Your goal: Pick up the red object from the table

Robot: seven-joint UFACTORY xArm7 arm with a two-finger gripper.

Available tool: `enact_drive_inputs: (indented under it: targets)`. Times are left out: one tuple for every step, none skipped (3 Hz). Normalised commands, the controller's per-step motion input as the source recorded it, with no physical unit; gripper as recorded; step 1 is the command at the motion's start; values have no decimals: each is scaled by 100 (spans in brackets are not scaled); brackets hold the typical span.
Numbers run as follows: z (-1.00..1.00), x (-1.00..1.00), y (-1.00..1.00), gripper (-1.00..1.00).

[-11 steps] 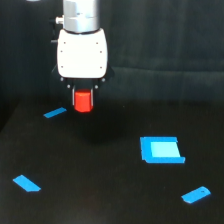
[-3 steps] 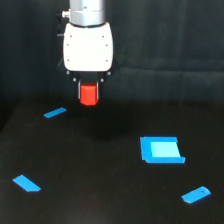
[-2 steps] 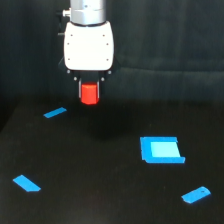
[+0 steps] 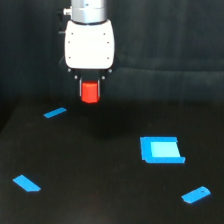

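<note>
Your claw (image 4: 90,93) pinches the red object (image 4: 90,93) between its fingers, holding it in the air above the table (image 4: 100,190). Below lie a blue square tile (image 4: 161,150) and three small blue strips (image 4: 55,112), well apart.

Since the earliest picture, the gripper (image 4: 90,93) has moved up and a little toward the exterior view's right, carrying the red object (image 4: 90,92) with it. The red object, clamped between the fingers, now hangs higher above the table (image 4: 100,190), farther above the far left blue strip (image 4: 55,112) than it was. Over the last second the rise is very slight, the gripper and red object sitting almost where they were
</note>
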Motion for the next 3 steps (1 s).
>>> enact_drive_inputs:
  targets:
    - [12, -7, 10, -98]
    - [3, 8, -1, -92]
    - [17, -3, -2, -94]
